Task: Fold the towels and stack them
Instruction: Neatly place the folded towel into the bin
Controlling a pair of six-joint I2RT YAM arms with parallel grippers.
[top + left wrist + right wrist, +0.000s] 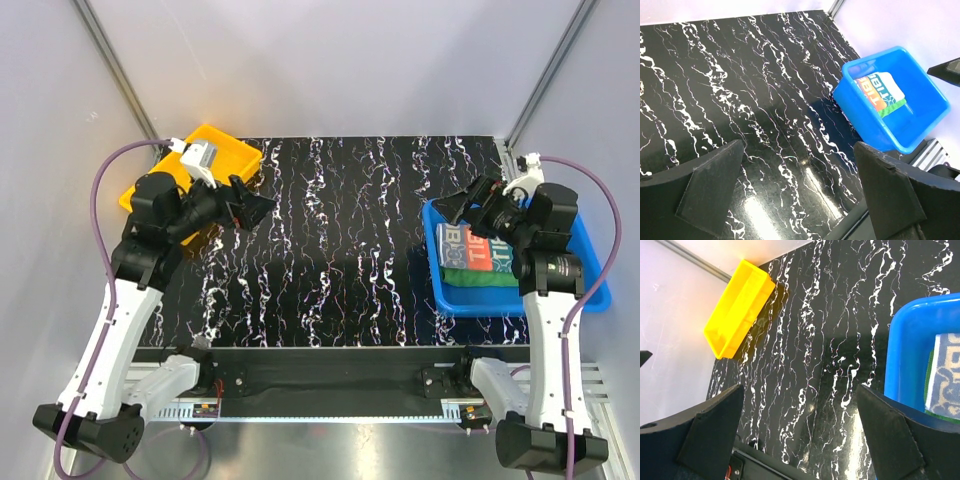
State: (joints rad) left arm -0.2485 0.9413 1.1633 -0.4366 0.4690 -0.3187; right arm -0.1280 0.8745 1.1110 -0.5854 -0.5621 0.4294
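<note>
Two folded towels lie stacked in the blue bin (500,300) at the right. The white and teal towel with red-orange print (468,246) is on top, and the green towel (482,278) shows beneath it. The left wrist view shows the printed towel (879,91) with the green edge (893,107) under it. In the right wrist view the printed towel (946,375) sits at the right edge. My left gripper (252,203) hangs open above the table's left side, holding nothing. My right gripper (463,203) is open and empty over the bin's far-left corner.
A yellow tray (225,140) stands at the table's back left corner, partly behind my left arm, and appears as the yellow tray (737,307) in the right wrist view. The black marbled table (350,240) lies between tray and bin. Grey walls close in on three sides.
</note>
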